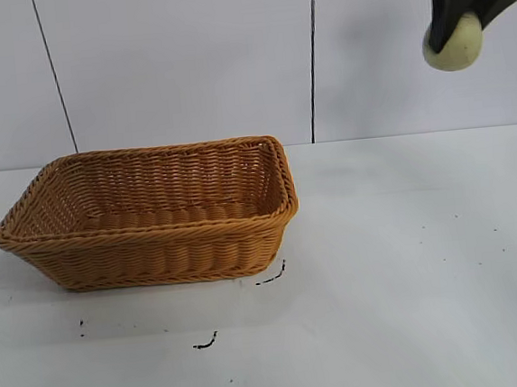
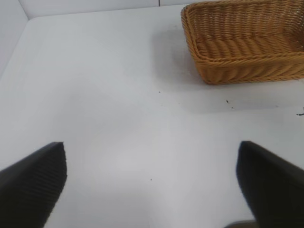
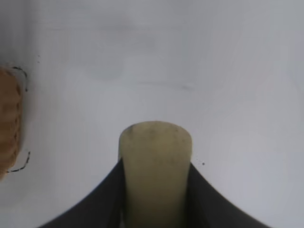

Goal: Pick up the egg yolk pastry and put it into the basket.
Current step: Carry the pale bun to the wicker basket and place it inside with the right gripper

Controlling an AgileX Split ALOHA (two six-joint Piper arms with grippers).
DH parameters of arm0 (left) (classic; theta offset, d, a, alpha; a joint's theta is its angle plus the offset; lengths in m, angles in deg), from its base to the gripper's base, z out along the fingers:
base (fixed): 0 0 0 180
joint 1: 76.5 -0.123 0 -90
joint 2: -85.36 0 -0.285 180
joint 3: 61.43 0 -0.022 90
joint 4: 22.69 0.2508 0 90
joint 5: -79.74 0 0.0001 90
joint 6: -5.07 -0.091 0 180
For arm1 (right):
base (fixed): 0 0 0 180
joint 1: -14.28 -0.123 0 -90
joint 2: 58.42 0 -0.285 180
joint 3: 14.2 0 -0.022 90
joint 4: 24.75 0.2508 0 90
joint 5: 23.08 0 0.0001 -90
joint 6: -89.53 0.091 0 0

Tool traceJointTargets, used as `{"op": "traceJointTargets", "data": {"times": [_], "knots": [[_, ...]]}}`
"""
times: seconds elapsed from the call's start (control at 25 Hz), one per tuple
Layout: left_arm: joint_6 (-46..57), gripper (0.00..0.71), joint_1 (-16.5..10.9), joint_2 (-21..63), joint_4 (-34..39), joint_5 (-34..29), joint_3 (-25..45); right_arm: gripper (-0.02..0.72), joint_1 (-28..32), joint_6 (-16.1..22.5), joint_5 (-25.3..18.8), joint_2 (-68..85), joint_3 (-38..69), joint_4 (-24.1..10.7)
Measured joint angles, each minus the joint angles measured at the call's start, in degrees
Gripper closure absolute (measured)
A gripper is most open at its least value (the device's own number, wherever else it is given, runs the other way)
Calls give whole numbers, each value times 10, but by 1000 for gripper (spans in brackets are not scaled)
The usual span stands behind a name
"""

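Right claw (image 1: 457, 24) high in the air at the exterior view's upper right, closed on the pastry (image 1: 453, 45); pastry well clear of the worktop (image 1: 409, 262) and well apart from the basket (image 1: 151, 212), which sits on the worktop toward the left. Step in hand, as I judge it: carry across to the basket, then release. To do it well, travel sideways at the present height until the pastry is over the basket's open middle, not over the braided rim; only then lower, so the near wall is never clipped. Go down close to the woven floor before opening, since a rounded lump let go from height would likely bounce or roll against a flared side. Keep the squeeze as it is during transit; more pressure could dent a soft piece, less could let it slip. Grip detail from the right wrist view: pastry (image 3: 155, 171) wedged between the two dark fingers (image 3: 102, 204), touching both, its rounded end poking out past the tips. Exterior view agrees, with the pale dome hanging below the fingertips. Basket edge (image 3: 9, 118) just visible at that view's margin, so the offset is large. Left claw (image 2: 152, 185) wide open, holding nothing, idle above bare worktop with the basket (image 2: 247, 42) farther off.
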Motion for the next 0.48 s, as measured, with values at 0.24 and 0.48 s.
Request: {"op": "traceJointTargets", "data": {"times": [0.24,0.48], "knots": [[0,14,0,0,0,0,0,499,-96,11,28,-4,-12,2],[0,14,0,0,0,0,0,499,-193,12,82,-45,-13,2]]}}
